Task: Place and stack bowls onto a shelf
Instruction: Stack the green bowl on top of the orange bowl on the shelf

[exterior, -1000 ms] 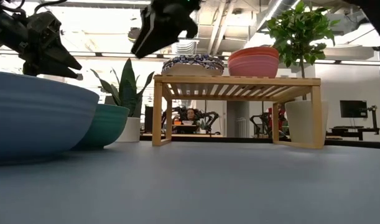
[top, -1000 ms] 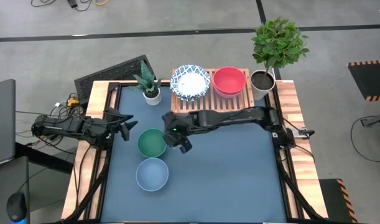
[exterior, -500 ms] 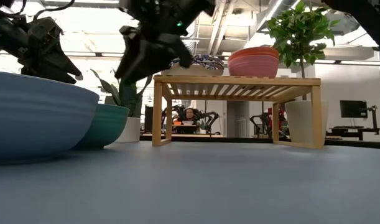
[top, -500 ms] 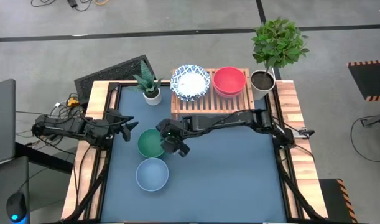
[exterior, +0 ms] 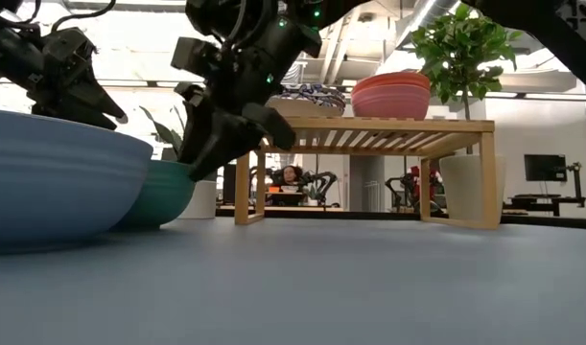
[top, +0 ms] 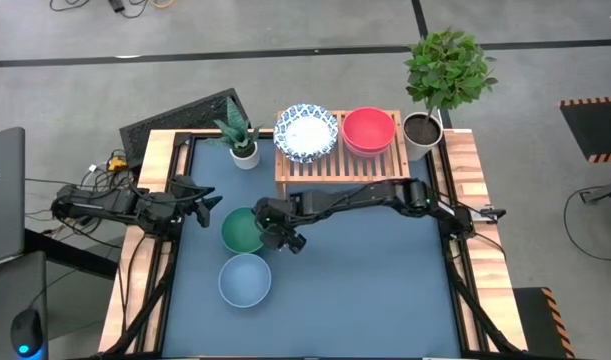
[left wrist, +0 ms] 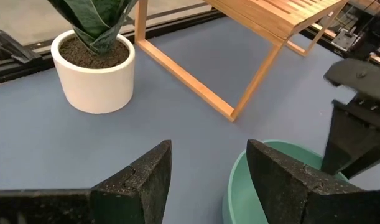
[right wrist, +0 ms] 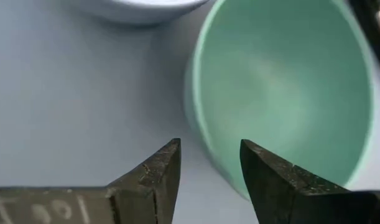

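Observation:
The green bowl [top: 241,230] sits on the blue table, with the light blue bowl [top: 245,280] just nearer the near edge. My right gripper [top: 276,234] is open, low at the green bowl's right side. In the right wrist view its fingers [right wrist: 209,146] stand on either side of the bowl's rim [right wrist: 196,118]. My left gripper [top: 207,200] is open and hovers left of the green bowl [left wrist: 273,183]. The wooden shelf [top: 335,160] holds a blue-patterned bowl stack [top: 306,131] and a red bowl over a pink one [top: 368,130]. My right gripper comes from above, slanting from the table's right, and stands open across the green bowl's right rim [right wrist: 196,118], one finger inside and one outside. Whether a finger touches the rim I cannot tell. The bowl rests on the table.
A white pot with a spiky plant [top: 243,150] stands left of the shelf, and a pot with a leafy plant [top: 422,128] right of it. The table's blue surface [top: 375,280] is bare to the right and near side. Wood edging [top: 470,170] borders the table.
My right gripper has come down from shelf-top height and moved toward the table's left and near edge, ending low at the green bowl's right rim. The bowls have stayed put, and the left arm has kept still.

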{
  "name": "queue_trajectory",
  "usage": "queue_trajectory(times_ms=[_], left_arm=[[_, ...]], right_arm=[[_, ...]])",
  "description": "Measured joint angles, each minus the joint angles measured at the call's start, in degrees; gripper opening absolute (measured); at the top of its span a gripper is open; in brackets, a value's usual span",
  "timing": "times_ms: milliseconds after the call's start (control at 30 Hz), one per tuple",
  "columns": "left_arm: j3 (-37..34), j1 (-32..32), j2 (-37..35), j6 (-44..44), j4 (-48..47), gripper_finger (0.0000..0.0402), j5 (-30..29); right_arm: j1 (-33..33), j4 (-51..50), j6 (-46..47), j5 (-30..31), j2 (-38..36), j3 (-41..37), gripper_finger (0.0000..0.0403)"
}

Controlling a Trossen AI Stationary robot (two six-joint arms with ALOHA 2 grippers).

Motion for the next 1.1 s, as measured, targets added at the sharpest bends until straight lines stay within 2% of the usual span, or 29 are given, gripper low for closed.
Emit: queue_trajectory(times_ms=[233, 500, 800, 1100], left_arm=[[0.0, 0.0, 0.0, -0.1, 0.0, 0.0193, 0.0], [0.0, 0.0, 0.0, -0.1, 0.0, 0.0193, 0.0], [0.1, 0.0, 0.0, -0.1, 0.0, 0.0193, 0.0], [0.1, 0.0, 0.0, 0.1, 0.0, 0.0193, -0.6]], right_arm=[[0.0, -0.7, -0.2, 0.0, 0.4, 0.1, 0.0130], [-0.3, -0.9, 1.9, 0.1, 0.4, 0.1, 0.0025], [-0.5, -0.5, 7.4, 0.3, -0.3, 0.1, 0.0024], [0.5, -1.4, 14.5, -2.0, -6.2, 0.1, 0.0024]])
